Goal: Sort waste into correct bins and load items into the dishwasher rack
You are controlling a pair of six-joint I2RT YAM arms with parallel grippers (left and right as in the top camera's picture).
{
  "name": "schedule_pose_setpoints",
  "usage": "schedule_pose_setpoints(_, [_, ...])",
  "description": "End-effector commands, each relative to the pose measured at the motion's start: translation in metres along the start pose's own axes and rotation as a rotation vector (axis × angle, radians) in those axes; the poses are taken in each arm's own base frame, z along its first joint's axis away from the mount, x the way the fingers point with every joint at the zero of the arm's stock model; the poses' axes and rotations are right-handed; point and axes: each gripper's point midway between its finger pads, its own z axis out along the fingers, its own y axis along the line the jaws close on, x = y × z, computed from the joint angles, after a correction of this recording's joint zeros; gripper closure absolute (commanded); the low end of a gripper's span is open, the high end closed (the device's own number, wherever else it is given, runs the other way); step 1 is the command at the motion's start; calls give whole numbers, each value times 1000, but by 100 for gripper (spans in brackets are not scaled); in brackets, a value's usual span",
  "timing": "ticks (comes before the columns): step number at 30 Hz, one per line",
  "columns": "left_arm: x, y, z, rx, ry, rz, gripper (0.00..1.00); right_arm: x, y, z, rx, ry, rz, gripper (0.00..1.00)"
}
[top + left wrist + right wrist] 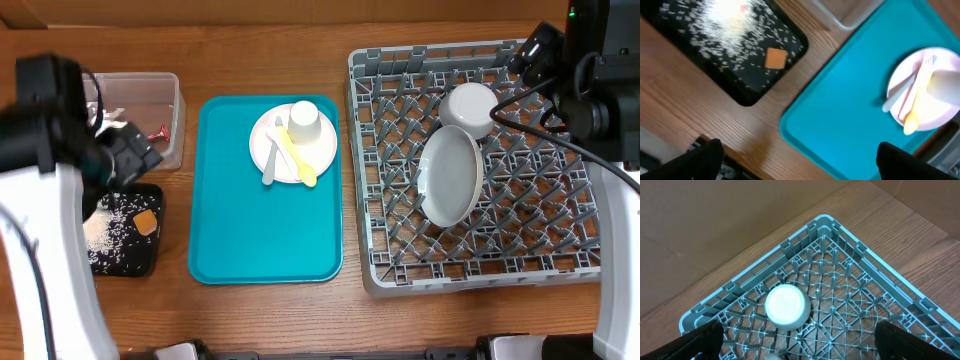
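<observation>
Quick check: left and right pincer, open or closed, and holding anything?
Left pincer: open, holding nothing.
Right pincer: open, holding nothing.

- Tabletop (280, 60): brown wood-grain surface, level, carrying four items side by side across the overhead view.
- Clear plastic tub (178, 110): rectangular, at the rear left of the tabletop, partly hidden by the left arm.
- Black tray (135, 262): shallow, rectangular, directly in front of the tub and near it; its right edge lies just beside the teal tray.
- Teal tray (265, 230): large, rectangular with rounded corners, in the centre of the tabletop, between the two left-hand containers and the rack, with a narrow strip of bare wood on each side.
- Dishwasher rack (358, 180): grey square crate with upright pegs, on the right, largest item; its far edge runs close to the rear of the tabletop.
</observation>
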Motion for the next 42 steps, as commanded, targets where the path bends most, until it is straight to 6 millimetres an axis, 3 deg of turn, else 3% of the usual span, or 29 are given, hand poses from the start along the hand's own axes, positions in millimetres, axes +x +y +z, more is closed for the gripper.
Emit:
schedule_pose_setpoints(1, [7,21,-9,-51,-97,-70,0,-5,0,-3,3,-20,9,0])
schedule_pose_setpoints(7, [13,16,16,35,-99,-58,0,-5,0,-3,3,-20,9,0])
schedule_pose_setpoints(12, [-2,9,39,199,-22,-96,0,-5,0,-3,3,-20,9,0])
schedule_pose_setpoints(18, [-38,59,60,121,-56,-243,0,-5,0,-3,3,-20,9,0])
schedule_pose_setpoints(21, [-42,73,67,93,-45,-282,0,-5,0,-3,3,-20,9,0])
schedule_pose_setpoints(28, [-43,74,77,82,-15,-288,0,-7,-3,-3,15,-27,-16,0])
schedule_pose_setpoints(42, [-43,74,78,81,-11,-288,0,-6,-5,-3,30,-26,-77,0])
